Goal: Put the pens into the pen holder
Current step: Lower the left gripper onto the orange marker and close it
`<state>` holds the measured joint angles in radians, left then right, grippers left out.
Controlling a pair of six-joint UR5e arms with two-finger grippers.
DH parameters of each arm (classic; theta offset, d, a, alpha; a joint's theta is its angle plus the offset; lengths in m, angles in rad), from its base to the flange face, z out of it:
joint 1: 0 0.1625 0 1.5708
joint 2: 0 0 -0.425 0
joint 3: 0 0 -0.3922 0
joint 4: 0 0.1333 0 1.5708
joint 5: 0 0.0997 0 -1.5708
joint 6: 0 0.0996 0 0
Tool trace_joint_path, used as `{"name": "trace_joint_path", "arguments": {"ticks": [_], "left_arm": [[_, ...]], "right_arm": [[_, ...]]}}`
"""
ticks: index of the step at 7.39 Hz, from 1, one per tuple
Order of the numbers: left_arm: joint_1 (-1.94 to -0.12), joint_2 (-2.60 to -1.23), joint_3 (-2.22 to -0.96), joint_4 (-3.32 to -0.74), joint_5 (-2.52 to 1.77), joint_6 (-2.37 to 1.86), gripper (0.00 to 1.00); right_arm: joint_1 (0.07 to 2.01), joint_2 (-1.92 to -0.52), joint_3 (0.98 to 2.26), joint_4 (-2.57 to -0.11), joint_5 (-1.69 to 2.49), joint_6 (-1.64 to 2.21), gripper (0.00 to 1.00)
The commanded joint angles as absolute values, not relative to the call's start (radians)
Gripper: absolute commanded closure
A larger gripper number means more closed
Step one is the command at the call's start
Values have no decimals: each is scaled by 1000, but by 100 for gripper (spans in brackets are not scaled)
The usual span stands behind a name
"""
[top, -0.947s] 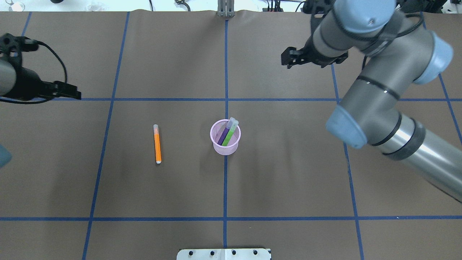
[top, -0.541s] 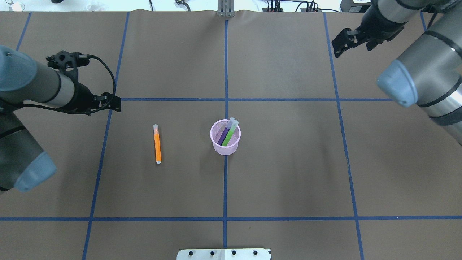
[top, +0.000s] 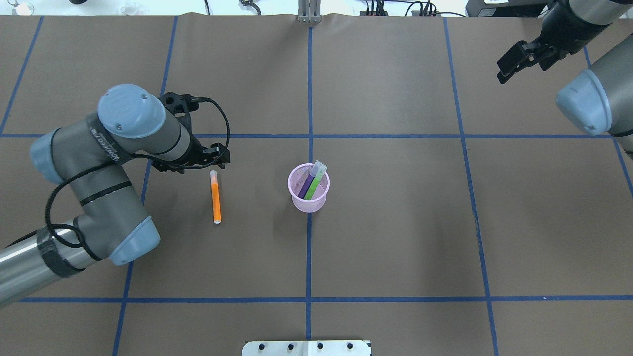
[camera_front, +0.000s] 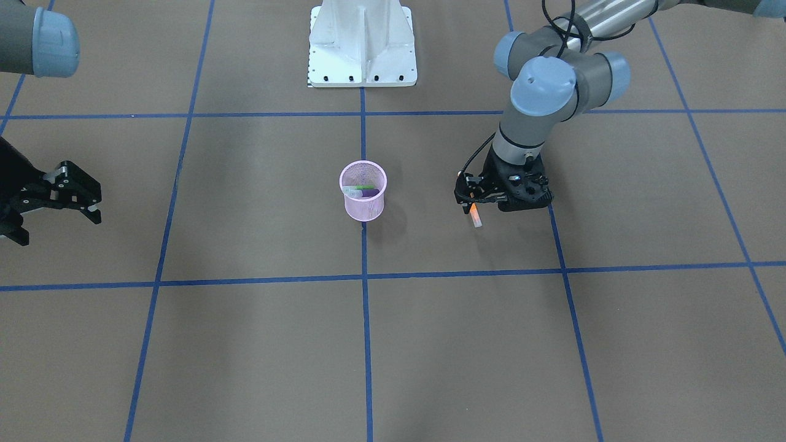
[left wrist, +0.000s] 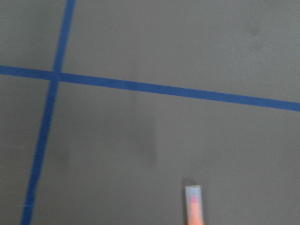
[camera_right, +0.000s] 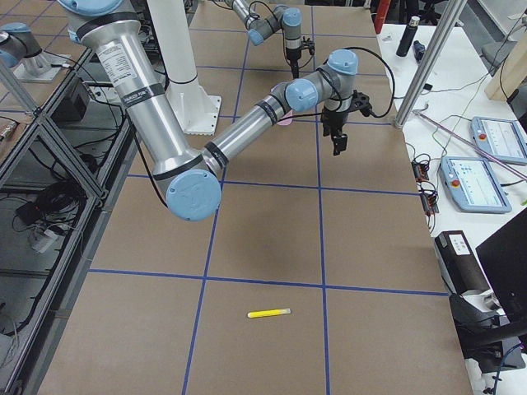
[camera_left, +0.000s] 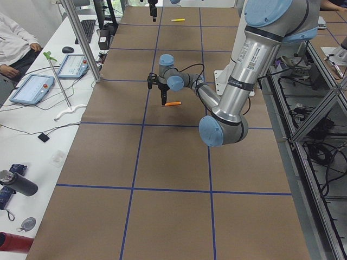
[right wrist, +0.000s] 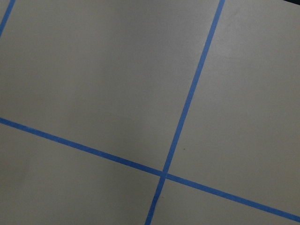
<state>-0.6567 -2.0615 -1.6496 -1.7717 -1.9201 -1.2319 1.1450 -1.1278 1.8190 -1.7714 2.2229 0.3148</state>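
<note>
The pink mesh pen holder (top: 308, 199) (camera_front: 363, 205) stands at the table's centre with a purple pen (top: 305, 185) and a green pen (top: 313, 188) leaning inside it. An orange pen (top: 215, 198) (camera_front: 474, 218) (left wrist: 194, 208) lies flat to the holder's left in the overhead view. My left gripper (top: 221, 155) (camera_front: 465, 195) hovers just past that pen's pale end; it looks open and holds nothing. At the far right rear, my right gripper (top: 503, 68) (camera_front: 92, 199) is open and empty.
The robot's white base plate (camera_front: 362, 55) sits at the near middle edge. A yellow marker-like stick (camera_right: 269, 313) (camera_left: 178, 20) lies far out toward the table's right end. A side bench holds tablets (camera_left: 33, 88), and a seated person (camera_left: 13, 46) is beside it.
My left arm has swung in from the left edge toward the orange pen's pale end. My right arm has drawn back from the holder to the far right rear.
</note>
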Motion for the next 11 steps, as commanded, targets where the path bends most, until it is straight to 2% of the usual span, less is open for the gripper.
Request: {"name": "trace_joint_path", "arguments": {"ticks": [1,2,4,5,11], "left_arm": [[-652,-2102,-1574,-1757,-1969,-1185,6],[-652,-2099,-1578,-1743,-1973,-1174,12],[-650,-2094,-1578,-1743,-1971,-1175,40],[-650,-2094,-1575,-1743,-1970,-1175,46],[-630,-2094,-1572,-1744,-1968,-1178,46]], "right_arm": [[1146,-1137,1821,-1772,2221,319,0],[1146,-1138,1822,-1770,2221,319,0],[1146,-1138,1822,-1772,2218,319,0],[1146,-1140,1824,-1772,2218,319,0],[1146,-1147,1824,-1770,2214,319,0]]}}
